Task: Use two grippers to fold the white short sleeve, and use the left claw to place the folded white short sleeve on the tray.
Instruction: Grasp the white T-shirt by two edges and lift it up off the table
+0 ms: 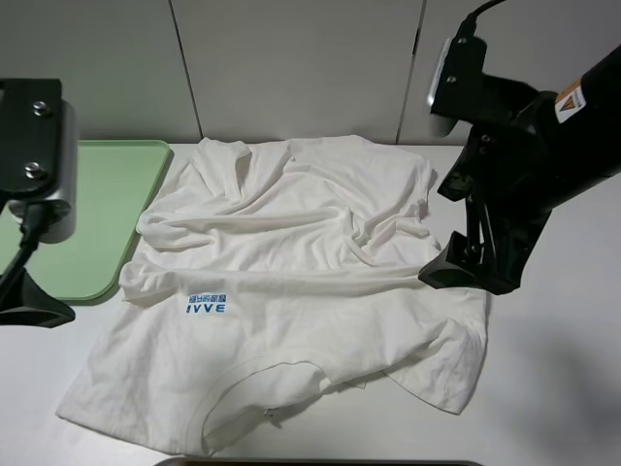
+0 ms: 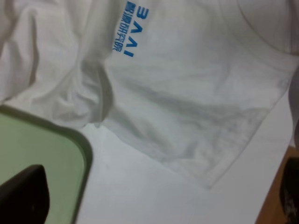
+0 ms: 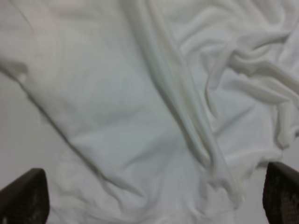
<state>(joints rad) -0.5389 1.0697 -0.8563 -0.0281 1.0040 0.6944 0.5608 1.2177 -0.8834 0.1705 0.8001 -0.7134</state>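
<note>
**Q:** What surrounds the work item, and what obstructs it?

**A:** The white thin-fabric short-sleeved T-shirt (image 1: 291,291) lies crumpled on the white counter (image 1: 553,388), filling its middle. The flat pale-green rectangular plastic tray (image 1: 107,194) sits at the left. The shirt's left edge meets the tray's right rim and laps over it. Grey wall panels (image 1: 291,58) stand at the far side. The black right hand (image 1: 471,233) hangs over the shirt's right side, jaws spread wide, grasping nothing. The black left hand (image 2: 156,193) is above the tray's near right corner, also released and empty.

**Q:** What is hidden or unclear?

**A:** The right hand and its arm cover part of the shirt's right edge. The left arm and the frame edge cut off the tray's left portion. Only one finger of the left hand shows clearly in its wrist view; the other is a dark blur. Both wrist views are soft. The small characters above the blue "IVVE" logo (image 1: 206,306) cannot be read in the head view. A dark strip (image 1: 320,463) at the near edge cannot be identified.

**Q:** How is the shirt oriented?

**A:** The collar (image 1: 262,383) faces the near side and the bunched hem the far side, so the long axis runs near to far. The logo sits left of centre.
</note>
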